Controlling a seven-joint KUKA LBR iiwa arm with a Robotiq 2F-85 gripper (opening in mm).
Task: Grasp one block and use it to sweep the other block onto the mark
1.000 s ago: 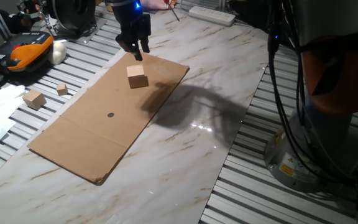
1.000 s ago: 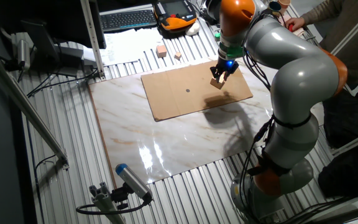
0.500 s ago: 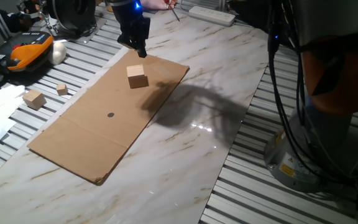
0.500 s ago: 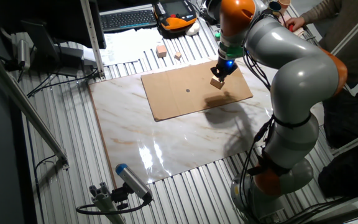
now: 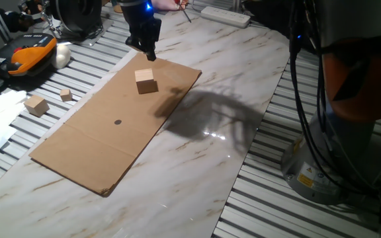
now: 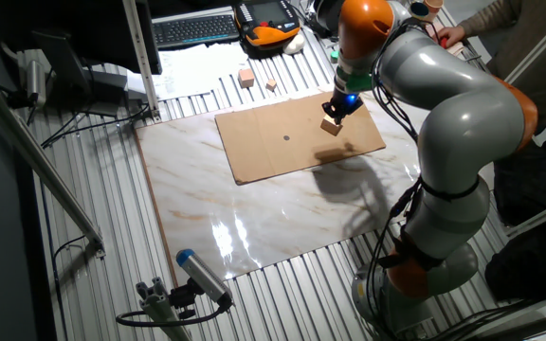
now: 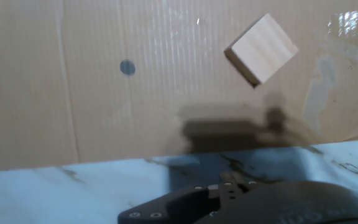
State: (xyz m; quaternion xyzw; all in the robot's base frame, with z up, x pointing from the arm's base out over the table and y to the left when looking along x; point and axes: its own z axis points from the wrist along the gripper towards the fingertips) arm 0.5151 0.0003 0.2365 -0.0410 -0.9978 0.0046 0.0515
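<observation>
A light-tan wooden cube (image 5: 146, 81) sits on the flat cardboard sheet (image 5: 91, 142) near its far end. It also shows in the other fixed view (image 6: 331, 125) and, turned diagonally, in the hand view (image 7: 261, 48). The mark (image 5: 118, 121) is a small dark dot mid-sheet, also in the hand view (image 7: 127, 67). My gripper (image 5: 148, 55) hangs high above and beyond the cube near the sheet's far edge; its fingers look drawn together and hold nothing. A second tan cube (image 5: 37, 105) lies off the sheet on the ribbed surface.
A much smaller tan cube (image 5: 66, 95) lies beside the second cube. An orange-black device (image 5: 25, 54) and a white object (image 5: 61, 55) sit at the far left. Cables and the robot base (image 5: 323, 165) stand at the right. A person's arm (image 6: 482, 24) is at the far edge.
The gripper's fingers have drawn together from a spread stance. The cube on the sheet has not moved.
</observation>
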